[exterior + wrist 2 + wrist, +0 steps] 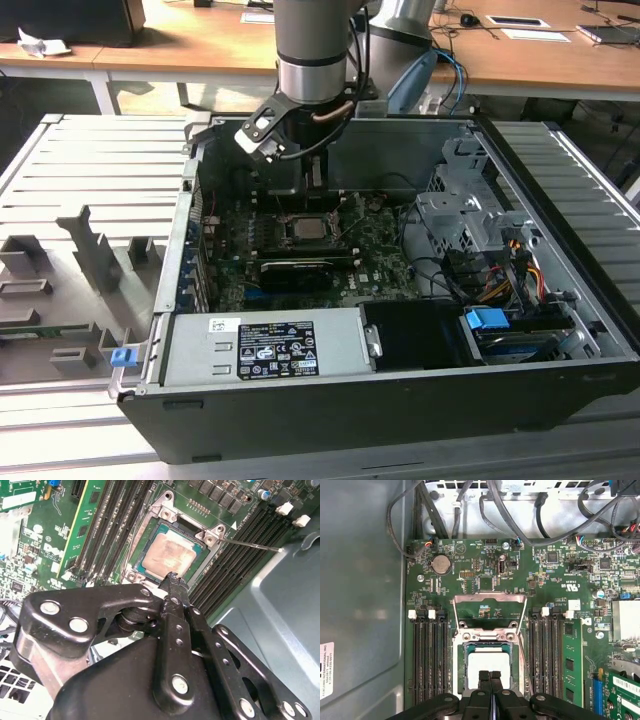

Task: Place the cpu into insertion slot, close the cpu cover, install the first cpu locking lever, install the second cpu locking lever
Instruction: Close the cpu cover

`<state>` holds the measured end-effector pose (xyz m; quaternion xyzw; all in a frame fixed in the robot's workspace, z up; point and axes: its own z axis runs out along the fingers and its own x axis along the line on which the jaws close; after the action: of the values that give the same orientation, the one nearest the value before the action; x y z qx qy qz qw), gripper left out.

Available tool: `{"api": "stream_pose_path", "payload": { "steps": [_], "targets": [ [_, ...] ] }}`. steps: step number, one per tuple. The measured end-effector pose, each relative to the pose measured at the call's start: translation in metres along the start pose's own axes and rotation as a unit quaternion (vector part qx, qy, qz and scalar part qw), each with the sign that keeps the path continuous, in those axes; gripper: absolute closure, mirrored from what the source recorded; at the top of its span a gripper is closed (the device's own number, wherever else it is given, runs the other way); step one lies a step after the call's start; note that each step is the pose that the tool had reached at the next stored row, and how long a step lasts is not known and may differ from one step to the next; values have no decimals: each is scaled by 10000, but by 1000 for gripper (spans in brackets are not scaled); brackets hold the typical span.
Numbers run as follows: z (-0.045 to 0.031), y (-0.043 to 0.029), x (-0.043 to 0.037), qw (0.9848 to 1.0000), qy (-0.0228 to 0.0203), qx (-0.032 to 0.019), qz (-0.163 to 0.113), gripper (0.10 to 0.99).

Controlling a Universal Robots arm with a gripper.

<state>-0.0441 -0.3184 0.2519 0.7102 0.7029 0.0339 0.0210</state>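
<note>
Hovering over one cpu in one insertion slot, one end effector.

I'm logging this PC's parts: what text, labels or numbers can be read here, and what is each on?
Power supply label: white print on black, too small to read.
White sticker on the case wall: print too small to read.
Motherboard: white silkscreen marks, too small to read.
cpu: no legible print on its top.
</note>
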Motion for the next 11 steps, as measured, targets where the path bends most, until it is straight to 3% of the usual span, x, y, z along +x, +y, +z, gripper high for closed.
{"api": "stream_pose_path", "payload": {
  "steps": [11],
  "targets": [
    [-35, 3, 1, 10000, 0, 0, -1, 980]
  ]
}}
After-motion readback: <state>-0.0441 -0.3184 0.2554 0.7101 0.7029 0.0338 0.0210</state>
